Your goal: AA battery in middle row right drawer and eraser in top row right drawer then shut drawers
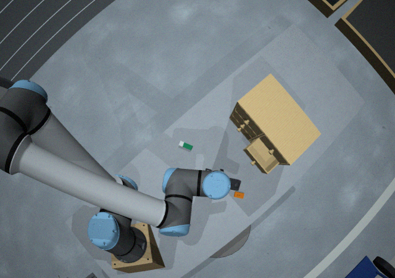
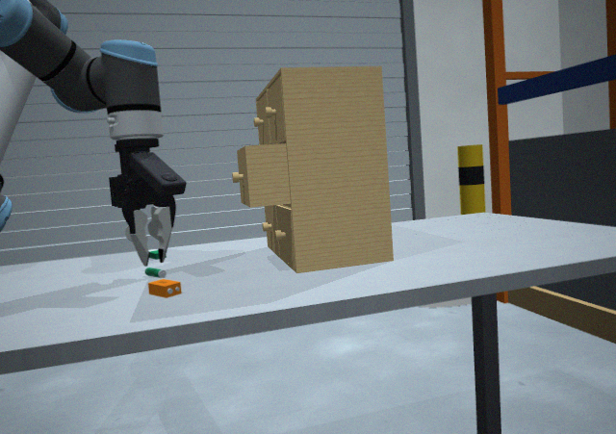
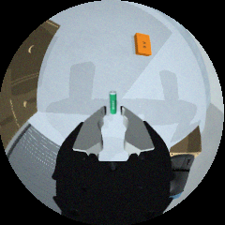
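The AA battery (image 2: 155, 272) (image 3: 112, 100), green with a silver end, lies on the table. My gripper (image 2: 154, 262) (image 3: 112, 106) is partly open and empty, pointing down above the battery, its tips on either side of it in the wrist view. In the top view the arm hides battery and fingers. The eraser (image 1: 187, 146) (image 2: 154, 254), green and white, lies farther back. The chest (image 1: 279, 119) (image 2: 338, 170) stands upright. Its middle-row right drawer (image 1: 263, 154) (image 2: 266, 174) is pulled partly out; nothing shows inside. The top right drawer (image 2: 276, 128) looks shut.
An orange block (image 1: 239, 195) (image 2: 164, 288) (image 3: 142, 44) with two silver round ends lies close to the battery, near the table edge. Round knobs stick out of the chest's front, and the open drawer juts out towards the arm's side.
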